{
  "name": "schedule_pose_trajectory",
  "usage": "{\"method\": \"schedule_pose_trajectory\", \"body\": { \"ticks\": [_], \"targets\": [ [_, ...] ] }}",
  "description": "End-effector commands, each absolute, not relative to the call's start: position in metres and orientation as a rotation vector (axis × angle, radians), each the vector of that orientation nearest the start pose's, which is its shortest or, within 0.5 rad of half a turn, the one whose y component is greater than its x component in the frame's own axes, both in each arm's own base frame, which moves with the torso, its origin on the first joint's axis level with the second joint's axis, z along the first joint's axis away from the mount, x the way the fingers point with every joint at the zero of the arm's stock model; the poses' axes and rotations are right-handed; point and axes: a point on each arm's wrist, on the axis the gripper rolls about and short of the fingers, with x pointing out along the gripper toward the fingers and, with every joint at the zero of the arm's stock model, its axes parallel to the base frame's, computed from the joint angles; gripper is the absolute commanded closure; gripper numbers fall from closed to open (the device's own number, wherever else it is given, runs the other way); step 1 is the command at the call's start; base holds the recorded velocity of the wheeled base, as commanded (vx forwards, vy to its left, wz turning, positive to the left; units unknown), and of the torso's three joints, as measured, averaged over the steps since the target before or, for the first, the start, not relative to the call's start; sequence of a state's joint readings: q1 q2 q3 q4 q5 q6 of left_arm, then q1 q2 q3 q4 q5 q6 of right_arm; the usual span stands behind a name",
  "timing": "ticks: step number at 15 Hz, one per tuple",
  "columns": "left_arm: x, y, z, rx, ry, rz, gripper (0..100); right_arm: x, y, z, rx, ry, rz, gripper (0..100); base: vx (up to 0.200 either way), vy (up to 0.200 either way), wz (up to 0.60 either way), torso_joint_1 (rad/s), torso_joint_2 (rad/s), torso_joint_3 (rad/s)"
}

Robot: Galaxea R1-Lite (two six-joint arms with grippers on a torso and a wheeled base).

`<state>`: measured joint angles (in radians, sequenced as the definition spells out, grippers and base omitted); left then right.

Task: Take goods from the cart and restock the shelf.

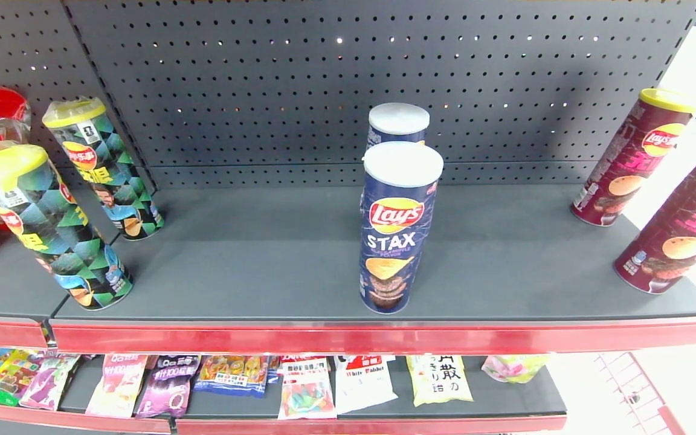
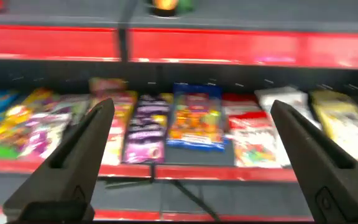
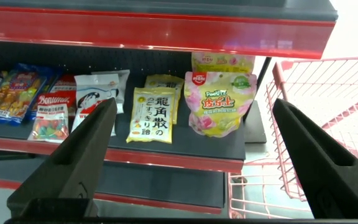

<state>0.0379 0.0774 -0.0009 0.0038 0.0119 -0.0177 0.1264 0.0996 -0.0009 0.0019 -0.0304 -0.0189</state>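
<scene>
Right pincer (image 3: pixel 194 107), spread and empty, is judged nearer than the equally spread, empty left pincer (image 2: pixel 192 106) to the red wire cart (image 3: pixel 325 61) standing just off the right end of the shelf (image 1: pixel 384 338).

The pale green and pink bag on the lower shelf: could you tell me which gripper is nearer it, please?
Right. The right gripper hangs before the bag, which shows between its open jaws; the left gripper faces the blue bag farther left along the lower shelf.
</scene>
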Motion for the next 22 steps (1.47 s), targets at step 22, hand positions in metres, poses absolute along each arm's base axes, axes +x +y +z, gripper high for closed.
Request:
{"method": "schedule_pose_trajectory", "body": {
  "ticks": [22],
  "targets": [
    [-0.023,-0.001,0.075,-0.008,0.003,-0.028,0,0.13,0.06,0.203,0.018,0.458,0.529,0,0.0,0.0,0.0,0.0,0.0,0.0]
  ]
}}
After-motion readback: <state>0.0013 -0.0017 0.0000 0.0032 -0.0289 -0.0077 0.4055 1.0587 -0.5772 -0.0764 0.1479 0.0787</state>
